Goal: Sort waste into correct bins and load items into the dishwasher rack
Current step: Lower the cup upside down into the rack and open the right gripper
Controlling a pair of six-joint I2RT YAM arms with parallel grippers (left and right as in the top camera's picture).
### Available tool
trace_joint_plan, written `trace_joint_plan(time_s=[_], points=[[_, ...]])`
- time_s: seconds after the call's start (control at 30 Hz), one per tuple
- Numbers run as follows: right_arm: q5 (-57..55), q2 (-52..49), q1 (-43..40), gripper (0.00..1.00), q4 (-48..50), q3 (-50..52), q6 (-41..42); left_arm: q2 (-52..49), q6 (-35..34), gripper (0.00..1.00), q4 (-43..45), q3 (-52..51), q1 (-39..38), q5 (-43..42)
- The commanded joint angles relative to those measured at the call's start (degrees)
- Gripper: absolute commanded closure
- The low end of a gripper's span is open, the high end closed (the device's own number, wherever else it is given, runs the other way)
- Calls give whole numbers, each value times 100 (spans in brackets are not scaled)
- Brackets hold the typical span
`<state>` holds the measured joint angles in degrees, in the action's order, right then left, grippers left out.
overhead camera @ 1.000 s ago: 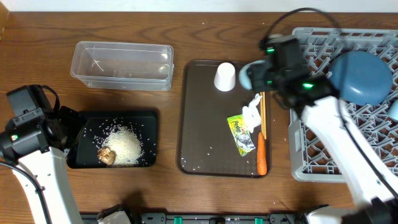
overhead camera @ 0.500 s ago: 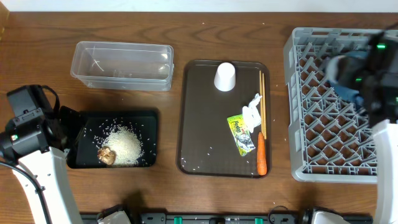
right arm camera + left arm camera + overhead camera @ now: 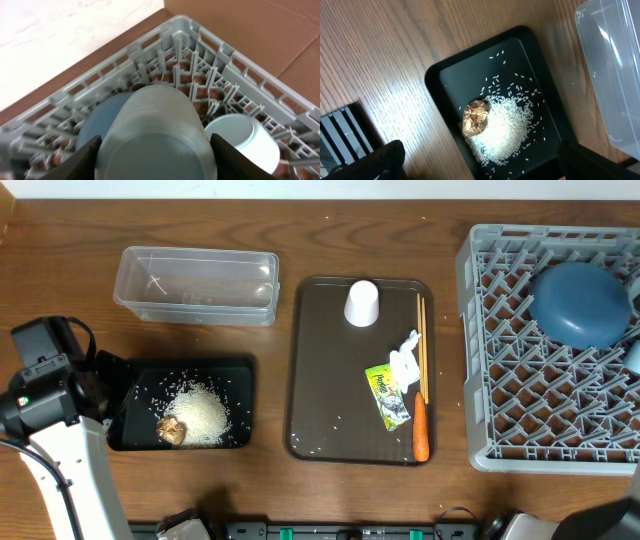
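The step in hand is loading the dishwasher rack (image 3: 500, 410). The right gripper (image 3: 155, 145) has its jaws clamped on the light-blue cup (image 3: 155, 120), one finger pressed to each side. The cup is held toward a corner of the rack. Inside the rack, the dark-blue bowl (image 3: 580, 302) lies behind the cup and the pale bowl (image 3: 245, 140) sits just beside it. The cup does not touch the pegs.

The next move probably calls for lowering the cup into a free cell of the rack, clear of the two bowls, then letting the jaws part.

The left gripper (image 3: 480, 152) hovers with its jaws wide apart and empty over the black tray (image 3: 135, 410), well apart from the rack on its left-arm side. The tray holds the rice (image 3: 200, 412) and the brown lump (image 3: 172, 430).

Between that tray and the rack lies the serving tray (image 3: 320, 380) on the table (image 3: 300, 240). It carries the white cup (image 3: 361, 303), chopsticks (image 3: 421, 345), tissue (image 3: 405, 358), foil wrapper (image 3: 388, 395) and carrot (image 3: 421, 430), all waiting to be sorted or loaded. The clear tub (image 3: 197, 285) stands empty.
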<state>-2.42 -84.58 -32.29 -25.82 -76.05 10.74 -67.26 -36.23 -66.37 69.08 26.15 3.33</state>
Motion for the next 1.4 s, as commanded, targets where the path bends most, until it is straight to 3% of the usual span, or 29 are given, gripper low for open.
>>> trace_joint_plan(time_s=[0.0, 0.33, 0.83, 1.0, 1.37], points=[[-20, -358, -203, 46, 278, -105, -151, 7, -52, 2, -24, -20, 31, 11], [-109, -1088, -640, 41, 1327, -105, -162, 7, -52, 2, -24, -20, 31, 11], [-79, -1773, -787, 38, 1784, -105, 210, 7, -52, 2, -24, -20, 31, 9], [-131, -1773, -793, 20, 1768, -105, 205, 7, -52, 2, -24, -20, 31, 11], [225, -1342, -734, 11, 1567, -111, 214, 7, -52, 2, -24, -20, 31, 11]])
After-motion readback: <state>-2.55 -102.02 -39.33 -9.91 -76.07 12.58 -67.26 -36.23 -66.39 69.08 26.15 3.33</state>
